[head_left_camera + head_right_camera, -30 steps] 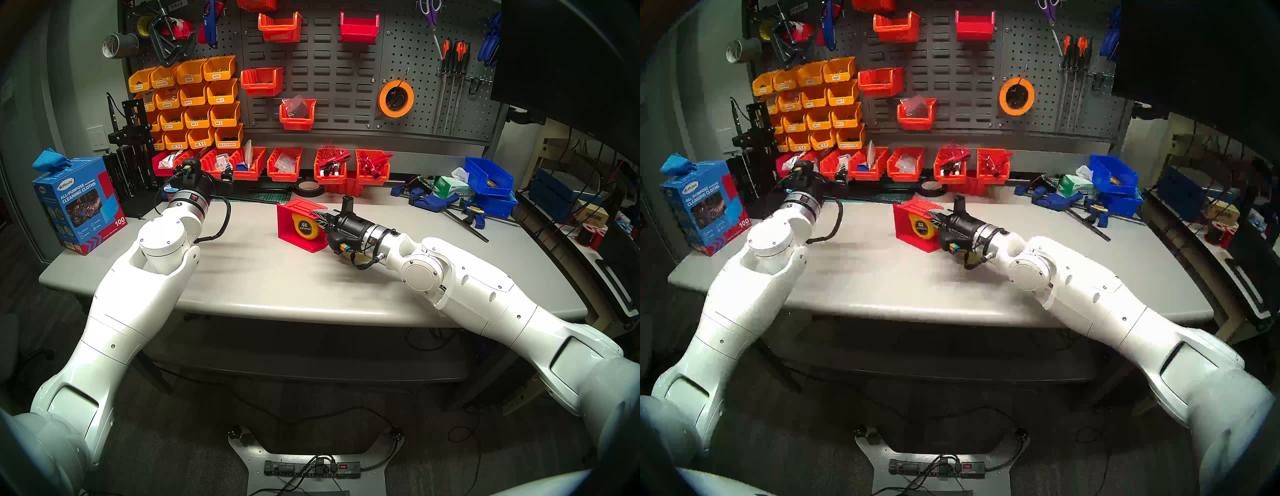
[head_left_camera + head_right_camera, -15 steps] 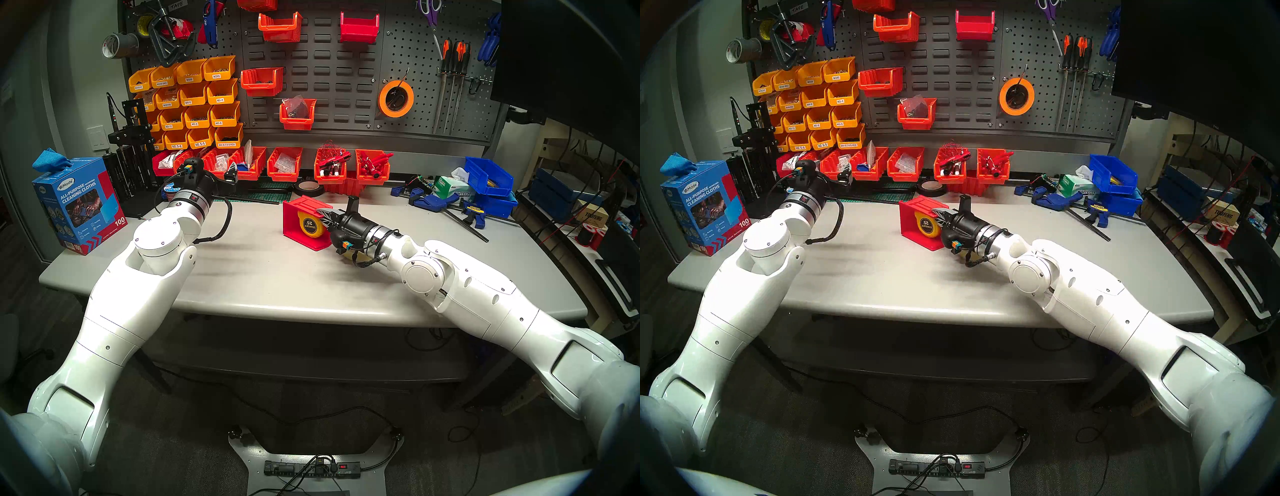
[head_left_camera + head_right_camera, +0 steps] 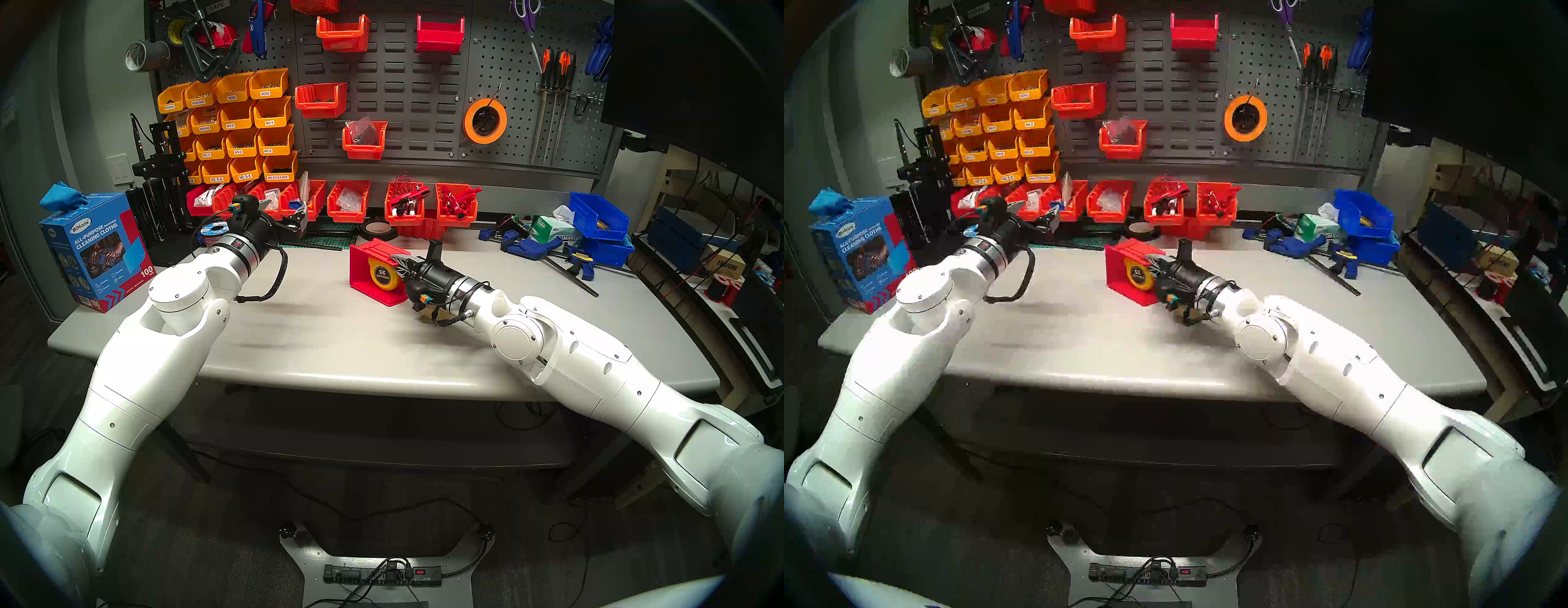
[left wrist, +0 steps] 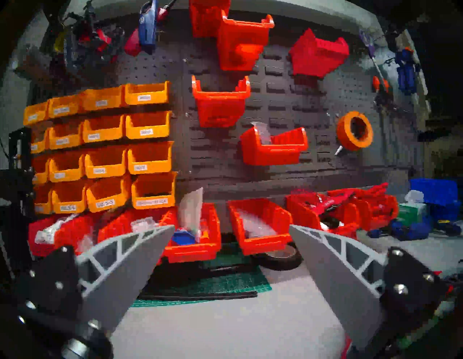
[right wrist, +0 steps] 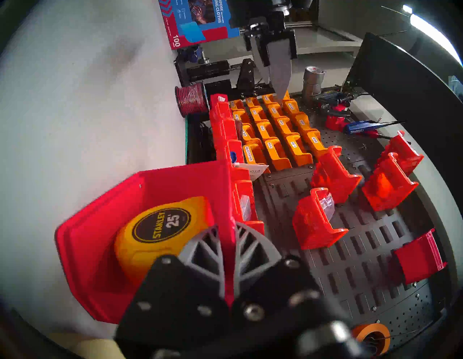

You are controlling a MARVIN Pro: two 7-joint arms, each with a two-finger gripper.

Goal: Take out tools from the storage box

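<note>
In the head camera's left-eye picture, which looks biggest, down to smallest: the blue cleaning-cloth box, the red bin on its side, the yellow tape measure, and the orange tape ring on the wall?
1. blue cleaning-cloth box
2. red bin
3. orange tape ring, though it hangs farther back
4. yellow tape measure, which is partly hidden.

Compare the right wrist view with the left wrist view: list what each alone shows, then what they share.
Only the right wrist view shows the right hand shut on a wall of the red storage box, the yellow tape measure inside it, and the blue cleaning-cloth box.

Only the left wrist view shows the left hand from behind, open and empty, above the green cutting mat, with the black tape roll beyond.

Both show the yellow wall bins, the orange tape roll and the grey table.
</note>
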